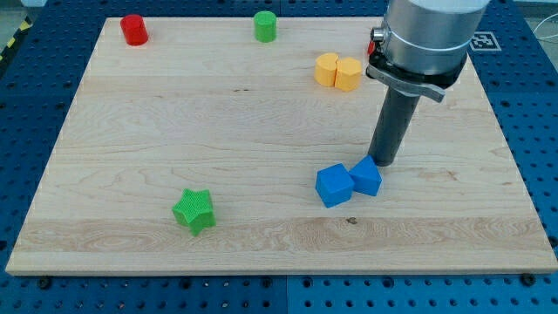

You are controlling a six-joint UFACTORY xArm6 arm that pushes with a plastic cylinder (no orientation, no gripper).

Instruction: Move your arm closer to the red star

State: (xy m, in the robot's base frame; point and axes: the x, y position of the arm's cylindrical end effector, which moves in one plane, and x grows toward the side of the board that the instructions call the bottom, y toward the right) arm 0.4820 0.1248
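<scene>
My tip (382, 163) rests on the wooden board (218, 122) at the view's right, touching the upper right edge of a blue block (367, 177). A blue cube (334, 185) sits against that block's left side. A small sliver of red (373, 37) shows at the left edge of the arm's grey body near the view's top right; its shape is hidden, so I cannot tell whether it is the red star. It lies well above my tip in the view.
Two yellow blocks (327, 69) (348, 74) sit side by side left of the arm. A red cylinder (133, 30) is at top left, a green cylinder (265, 26) at top centre, and a green star (193, 210) at bottom left.
</scene>
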